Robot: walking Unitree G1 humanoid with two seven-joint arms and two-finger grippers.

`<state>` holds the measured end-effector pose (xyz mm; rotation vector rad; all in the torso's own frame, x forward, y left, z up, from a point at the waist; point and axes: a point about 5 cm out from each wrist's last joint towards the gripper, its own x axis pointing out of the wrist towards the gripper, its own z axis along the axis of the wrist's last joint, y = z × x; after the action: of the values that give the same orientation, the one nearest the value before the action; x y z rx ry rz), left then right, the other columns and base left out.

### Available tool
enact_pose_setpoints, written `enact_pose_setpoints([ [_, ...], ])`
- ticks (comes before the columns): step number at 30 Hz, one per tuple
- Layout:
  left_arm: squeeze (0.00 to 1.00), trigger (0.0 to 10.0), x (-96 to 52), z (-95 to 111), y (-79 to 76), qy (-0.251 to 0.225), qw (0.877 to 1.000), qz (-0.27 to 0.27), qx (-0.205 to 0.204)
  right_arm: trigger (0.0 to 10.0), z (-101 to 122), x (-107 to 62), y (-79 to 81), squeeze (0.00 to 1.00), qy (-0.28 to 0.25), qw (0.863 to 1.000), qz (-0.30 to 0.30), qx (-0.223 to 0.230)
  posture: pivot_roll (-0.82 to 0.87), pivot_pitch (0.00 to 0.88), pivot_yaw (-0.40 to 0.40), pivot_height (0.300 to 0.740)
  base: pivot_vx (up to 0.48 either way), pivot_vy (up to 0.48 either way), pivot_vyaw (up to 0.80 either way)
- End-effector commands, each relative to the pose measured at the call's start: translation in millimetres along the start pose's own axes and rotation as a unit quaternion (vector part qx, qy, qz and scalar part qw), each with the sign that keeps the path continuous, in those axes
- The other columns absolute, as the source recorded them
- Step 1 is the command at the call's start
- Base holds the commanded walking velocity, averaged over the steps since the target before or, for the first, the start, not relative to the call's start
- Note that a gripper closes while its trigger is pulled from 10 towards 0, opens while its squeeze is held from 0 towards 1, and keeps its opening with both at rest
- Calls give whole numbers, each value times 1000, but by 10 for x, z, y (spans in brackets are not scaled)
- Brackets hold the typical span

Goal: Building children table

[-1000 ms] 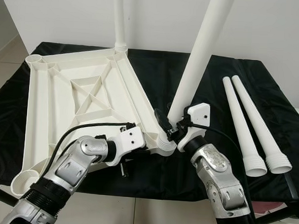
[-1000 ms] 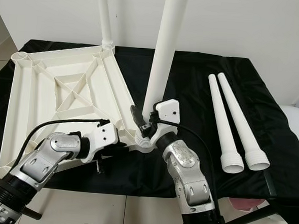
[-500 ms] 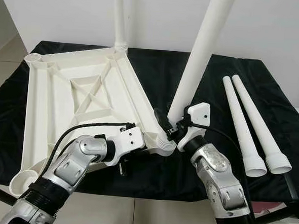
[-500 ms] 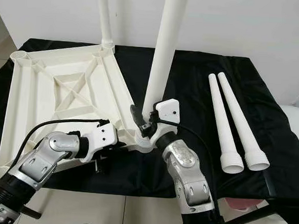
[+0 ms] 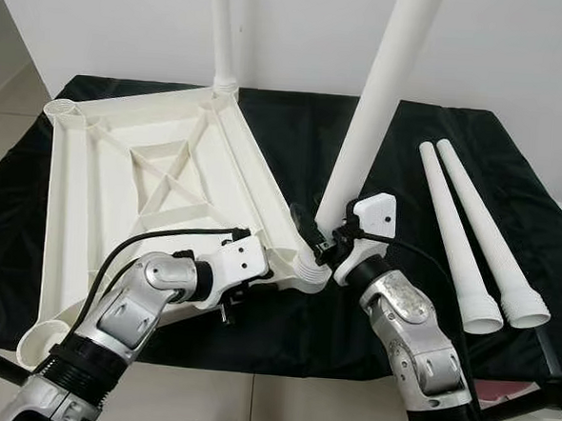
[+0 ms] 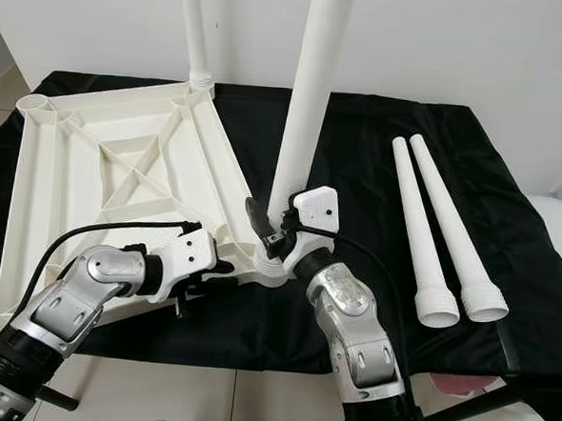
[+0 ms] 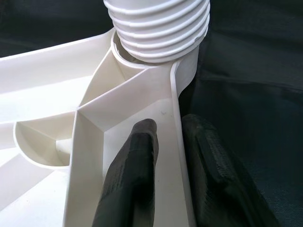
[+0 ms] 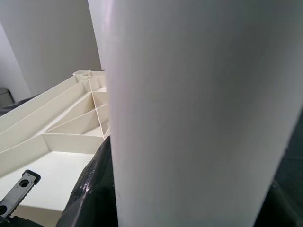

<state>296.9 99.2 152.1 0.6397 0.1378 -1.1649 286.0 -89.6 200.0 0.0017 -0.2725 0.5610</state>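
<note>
Legs: one stands in the far corner socket of the upturned tabletop (image 5: 159,179), mid-worktop. Right gripper (image 5: 329,244) pinches a second leg (image 5: 368,120) at the near corner; left gripper (image 7: 165,156) straddles the rim. Two spare legs (image 5: 471,232) wait near the right edge.

My two arms are silver, with a mottled metallic sheen on the rounded forearm shells and ribbed black collars where each one meets the next segment nearer my body. My left arm (image 5: 127,316) carries a thin black cable that loops out from the forearm and runs forward to a white, flat-sided wrist housing with small dark screw holes in its face. My right arm (image 5: 411,343) has the same white angular housing at the wrist, with a black cable arcing from it back along the forearm. My left gripper (image 7: 173,165) has two long black fingers (image 7: 130,175) with a matte, finely textured surface and rounded tips.
</note>
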Motion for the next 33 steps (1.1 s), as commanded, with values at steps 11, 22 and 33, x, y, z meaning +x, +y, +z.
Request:
enact_pose_setpoints([
  [11, 0, 10000, -126, -61, 144, 31, 998, 60, 13, 0, 30, 0, 10, 0, -11, 1000, 3, 0, 17, 127, -10, 740, 0, 0, 0],
  [22, 0, 10000, -219, -98, 154, 42, 998, 46, 9, 0, 38, -5, 9, 0, -11, 1000, 2, 1, 18, 136, -10, 740, 0, 0, 0],
  [33, 0, 10000, -83, -170, 92, 46, 998, 50, -13, 0, 54, -32, -13, 0, -12, 1000, 3, -2, 6, 142, -13, 740, 0, 0, 0],
])
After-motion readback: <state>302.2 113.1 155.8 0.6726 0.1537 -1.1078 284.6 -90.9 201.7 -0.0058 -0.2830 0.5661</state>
